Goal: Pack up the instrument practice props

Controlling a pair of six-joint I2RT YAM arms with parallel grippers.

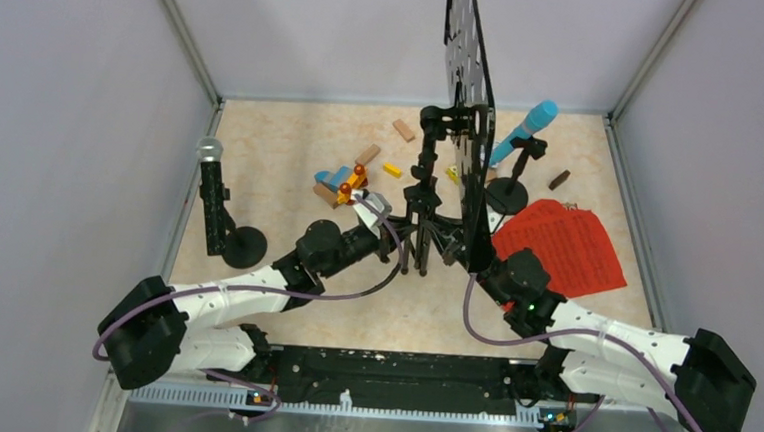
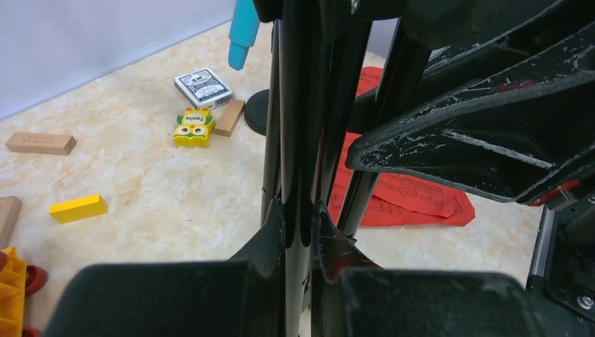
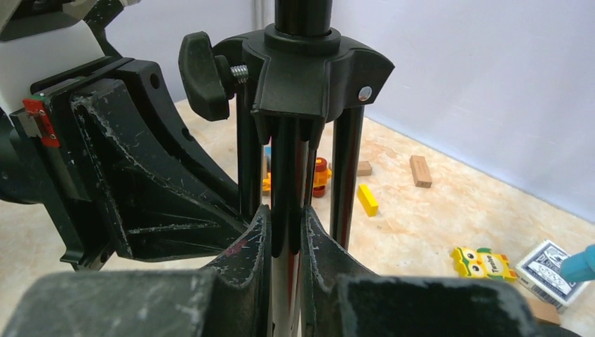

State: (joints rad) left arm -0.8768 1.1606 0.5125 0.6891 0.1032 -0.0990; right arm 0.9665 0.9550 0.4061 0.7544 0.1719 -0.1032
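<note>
Pinching the tripod legs (image 1: 422, 240): left gripper (image 2: 298, 225), right gripper (image 3: 286, 225), both were clamped. Uneven pull could topple the tall music desk (image 1: 473, 111) onto the blue microphone (image 1: 529, 128) at the bench's far edge.

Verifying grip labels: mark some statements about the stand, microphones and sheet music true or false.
1. The left gripper and right gripper clamp the tripod of the black hole-punched music stand. True.
2. The blue microphone lies flat. False: the blue microphone sits in a black round-based holder.
3. The red sheet-music pages rest on the stand. False: the pages lie on the beige table.
4. The black silver-headed microphone stands in a second holder. True.
</note>
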